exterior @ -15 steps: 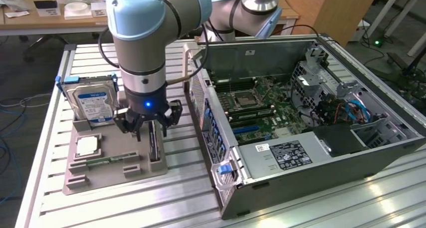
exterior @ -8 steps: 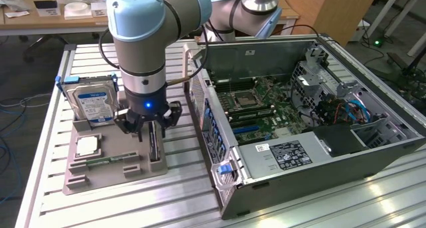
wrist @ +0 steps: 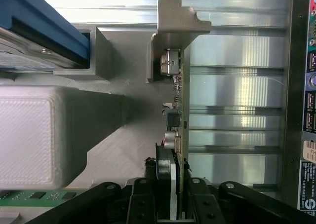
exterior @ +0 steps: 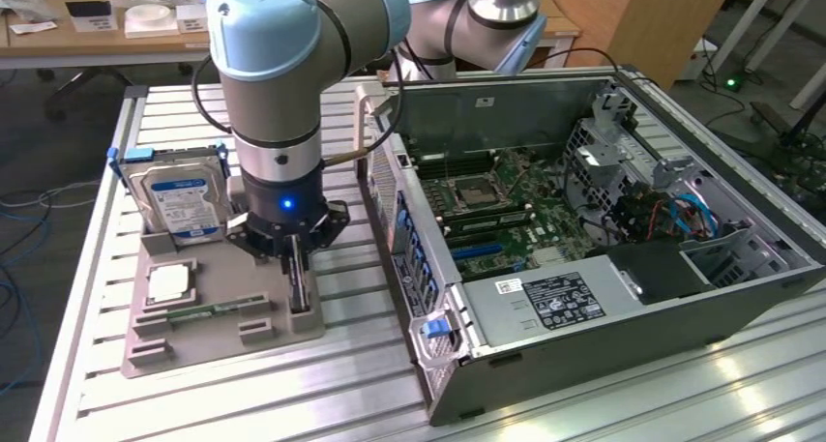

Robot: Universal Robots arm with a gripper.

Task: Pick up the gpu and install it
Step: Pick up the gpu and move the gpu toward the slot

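Two fingers [wrist: 145,204] clamp one gpu [wrist: 173,120], edge-up in the grey tray [exterior: 220,340] beside one hard drive [exterior: 181,200].

Arm [exterior: 278,84] was standard UR: silver-grey tubes, pale blue joint caps. Black cable [exterior: 197,96] ran loose alongside it. Blue light [exterior: 286,206] glowed on the black wrist collar. Just above the light, a polished metal band; just below it, the gripper [exterior: 297,266]: all black, linkage fingers [wrist: 143,206] with round pivot pins.
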